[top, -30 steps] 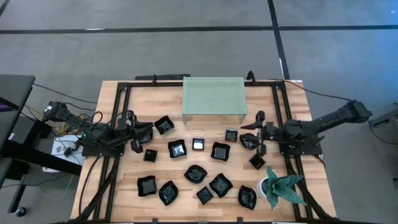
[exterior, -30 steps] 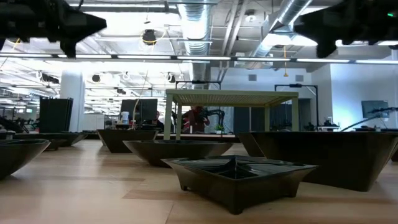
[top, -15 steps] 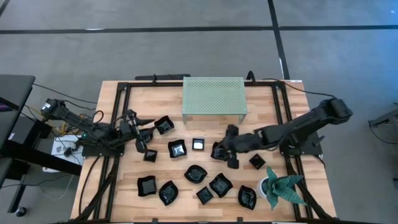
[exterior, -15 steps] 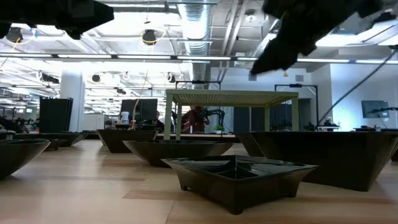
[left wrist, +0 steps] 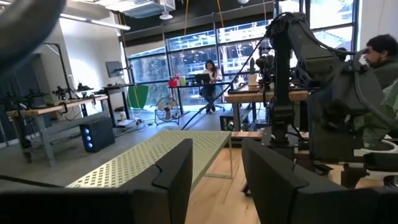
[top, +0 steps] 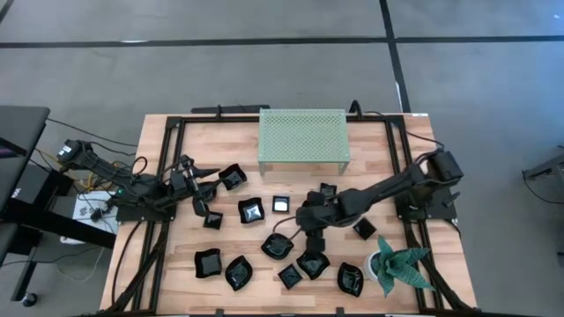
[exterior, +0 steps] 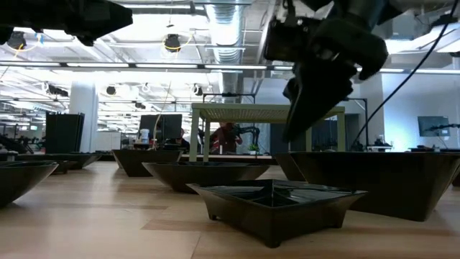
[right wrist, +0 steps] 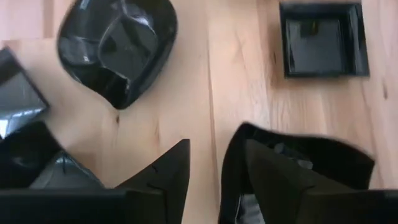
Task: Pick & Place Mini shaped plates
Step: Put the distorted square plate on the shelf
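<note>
Several mini shaped plates, glossy and black, lie scattered on the wooden table [top: 176, 264]. My right gripper [top: 308, 222] reaches in from the right, pointing down and open over the table's middle. In the right wrist view, it [right wrist: 214, 165] straddles the rim [right wrist: 231, 155] of a dark plate [right wrist: 311, 158], one finger over the inside, one over bare wood. Ahead lie a leaf-shaped plate [right wrist: 118, 50] and a square one [right wrist: 320, 46]. My left gripper [top: 207, 189] waits open at the left, near a plate [top: 232, 176], and it [left wrist: 214, 177] points level.
A green mesh shelf [top: 302, 136] stands at the table's far middle. A spiky plant in a white pot [top: 401, 264] sits at the near right corner. Black frame rails [top: 167, 158] run along the left and right sides. Plates crowd the near half.
My right gripper has swung from the table's right side toward the middle, tipping from near level to pointing down and sinking over a plate. My left gripper has opened partway and otherwise stayed at the left. No plate has moved.
</note>
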